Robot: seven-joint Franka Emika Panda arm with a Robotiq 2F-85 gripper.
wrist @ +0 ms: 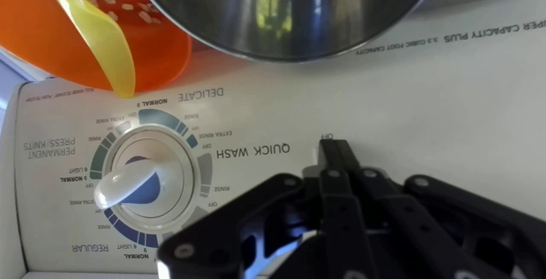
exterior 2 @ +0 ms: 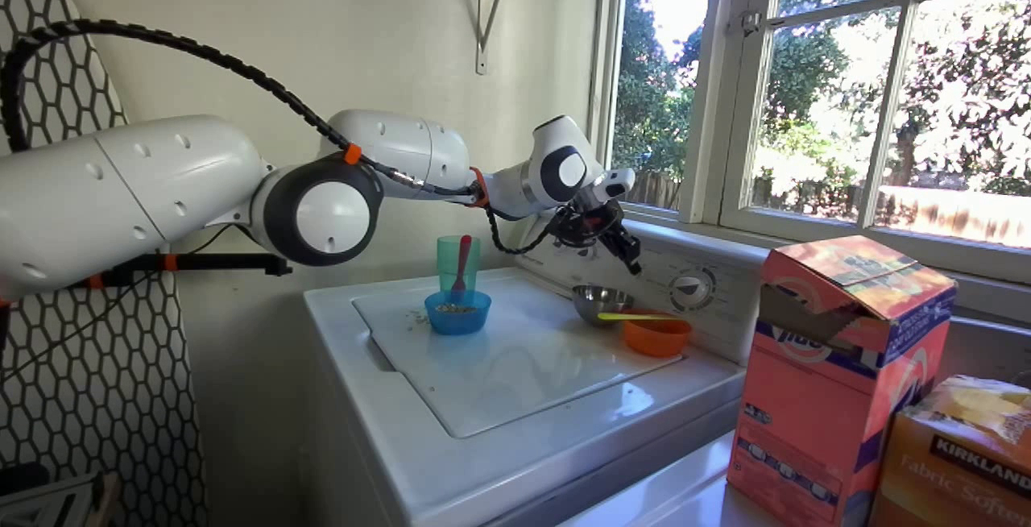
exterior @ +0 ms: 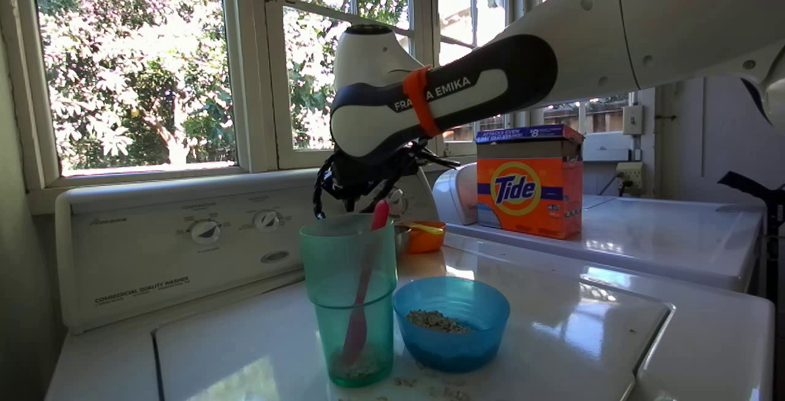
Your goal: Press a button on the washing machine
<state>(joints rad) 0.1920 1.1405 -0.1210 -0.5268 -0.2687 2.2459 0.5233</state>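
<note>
I have the large white enamel top-loading washing machine [exterior 2: 515, 386] in both exterior views, its long cream back panel [exterior: 147, 266] just below the windows and set with small round knobs. My white jointed arm [exterior 2: 403, 152] reaches across to that panel, and my black two-fingered hand [wrist: 335, 144] is there with its fingers together, side by side. In the wrist view, where the print reads upside down to me, the tips partly hide a small grey piece [wrist: 311, 171] next to the word "OFF"; I can't tell whether they touch it. Apart from them is a round white dial knob [wrist: 147, 181] ringed by wash-cycle markings.

A shiny round steel bowl [wrist: 290, 31] stands close to the panel. Beside it is an orange plastic bowl [exterior 2: 656, 340] holding pale flakes, with a yellow plastic utensil [wrist: 100, 40] lying across its rim.

Elsewhere on the glossy white surface [exterior: 552, 352], a tall green translucent cup [exterior: 331, 266] stands upright with a red utensil [exterior: 380, 216] leaning in it. Close by sits a translucent blue bowl [exterior: 451, 352] of flakes, with crumbs on the surface near both. Well apart, on a neighbouring white top, stands an orange and blue cardboard Tide box [exterior: 521, 205].
</note>
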